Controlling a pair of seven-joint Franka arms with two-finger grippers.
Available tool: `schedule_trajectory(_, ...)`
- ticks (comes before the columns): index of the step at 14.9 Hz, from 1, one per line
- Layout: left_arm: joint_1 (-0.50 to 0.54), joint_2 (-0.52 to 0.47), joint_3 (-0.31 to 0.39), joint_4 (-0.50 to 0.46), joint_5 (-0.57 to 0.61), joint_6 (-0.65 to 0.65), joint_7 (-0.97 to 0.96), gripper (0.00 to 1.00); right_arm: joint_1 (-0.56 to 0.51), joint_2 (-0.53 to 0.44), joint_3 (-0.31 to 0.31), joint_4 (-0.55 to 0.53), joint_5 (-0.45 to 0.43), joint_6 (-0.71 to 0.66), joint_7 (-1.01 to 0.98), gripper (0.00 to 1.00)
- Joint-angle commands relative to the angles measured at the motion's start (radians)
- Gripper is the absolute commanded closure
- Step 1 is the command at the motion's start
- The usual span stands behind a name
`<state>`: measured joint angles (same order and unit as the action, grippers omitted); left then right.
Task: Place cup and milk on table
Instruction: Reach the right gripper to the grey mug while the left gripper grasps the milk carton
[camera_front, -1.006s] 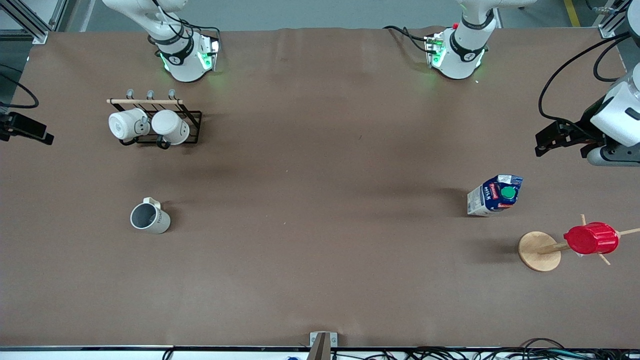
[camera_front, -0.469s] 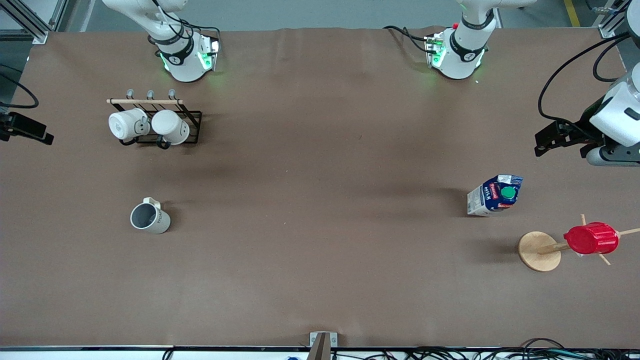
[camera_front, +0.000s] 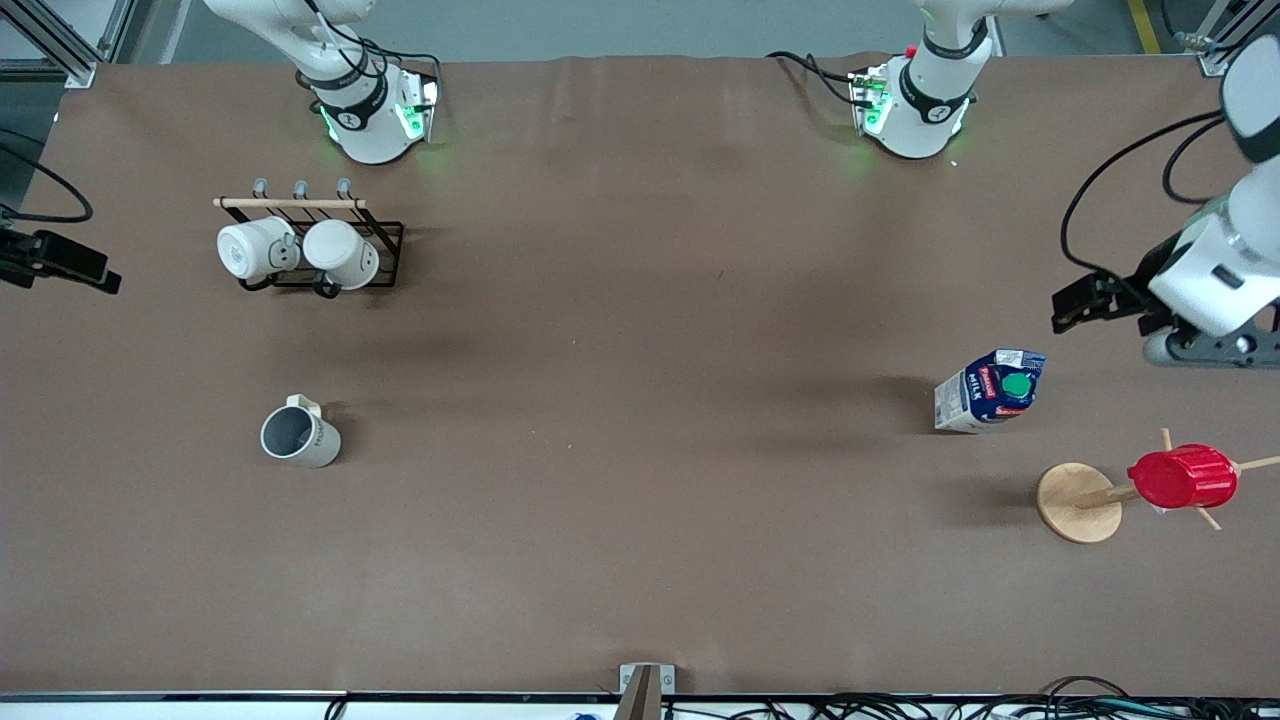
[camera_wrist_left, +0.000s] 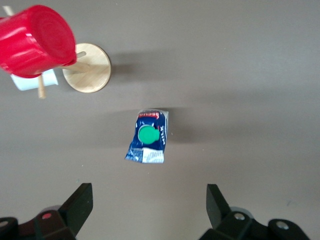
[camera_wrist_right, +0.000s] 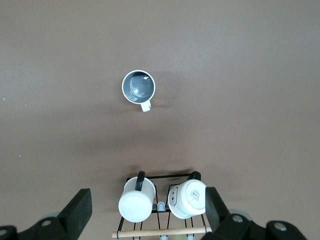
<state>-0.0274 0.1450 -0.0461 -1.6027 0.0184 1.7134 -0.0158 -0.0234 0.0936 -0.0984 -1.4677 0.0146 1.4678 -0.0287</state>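
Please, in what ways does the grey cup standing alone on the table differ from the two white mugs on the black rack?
The grey cup stands upright on the table, its mouth up; the two white mugs hang tilted on the black rack. The cup is pale grey with a dark grey inside; the mugs are brighter white. The cup is nearer the front camera. All have handles.

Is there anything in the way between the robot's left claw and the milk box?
Nothing visible. The left gripper hangs open above the table, and only bare brown surface lies between it and the milk. The red cup on its wooden stand sits off to one side of the milk.
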Motion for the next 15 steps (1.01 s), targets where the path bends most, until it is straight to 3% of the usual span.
schedule_trajectory(1,0.003,0.085,0.003,-0.002,0.029,0.058,0.019,0.00,-0.001,-0.005,0.000,-0.049,-0.001,0.046,-0.016,0.00)
schedule_trajectory(5,0.003,0.130,0.003,-0.100,0.029,0.175,0.019,0.00,0.000,-0.011,0.002,-0.267,0.004,0.257,-0.088,0.00)
schedule_trajectory(10,0.004,0.159,0.006,-0.181,0.034,0.291,0.019,0.00,0.017,0.021,0.005,-0.517,0.007,0.659,-0.105,0.00)
schedule_trajectory(15,0.006,0.165,0.011,-0.241,0.035,0.319,0.020,0.01,0.028,0.184,0.008,-0.578,0.010,0.974,-0.103,0.00)
